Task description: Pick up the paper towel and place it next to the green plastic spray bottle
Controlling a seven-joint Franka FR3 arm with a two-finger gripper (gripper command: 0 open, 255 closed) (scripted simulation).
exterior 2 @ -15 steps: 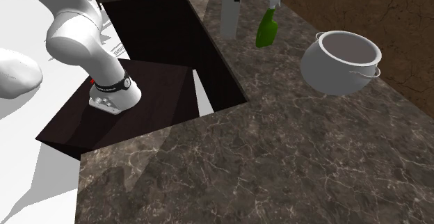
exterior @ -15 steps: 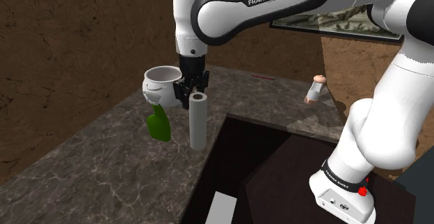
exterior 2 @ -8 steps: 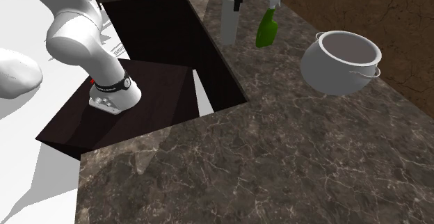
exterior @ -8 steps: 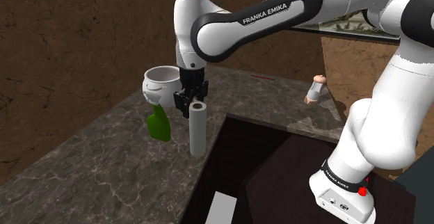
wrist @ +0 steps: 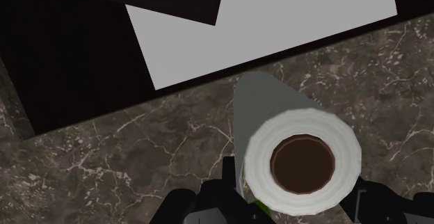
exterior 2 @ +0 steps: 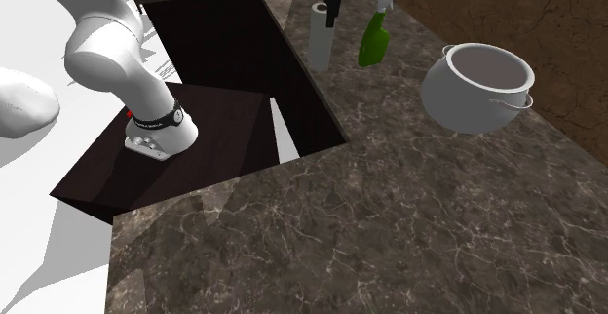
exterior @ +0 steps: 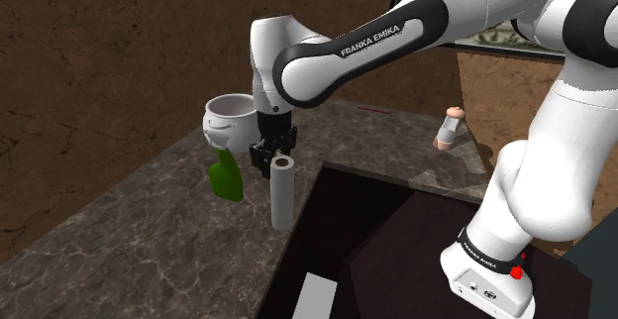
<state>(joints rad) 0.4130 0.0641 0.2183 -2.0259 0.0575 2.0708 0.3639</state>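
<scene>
Flanking the paper towel [exterior: 283, 193]: green spray bottle [exterior: 227, 178], dark recess [exterior: 357, 218].

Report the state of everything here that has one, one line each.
paper towel: upright, clasped near its top, by the edge of the dark recess.
hand: shut on the paper towel.
green spray bottle: standing on the counter, apart from the paper towel, untouched.
white pot: upright, no lid, empty.
</scene>
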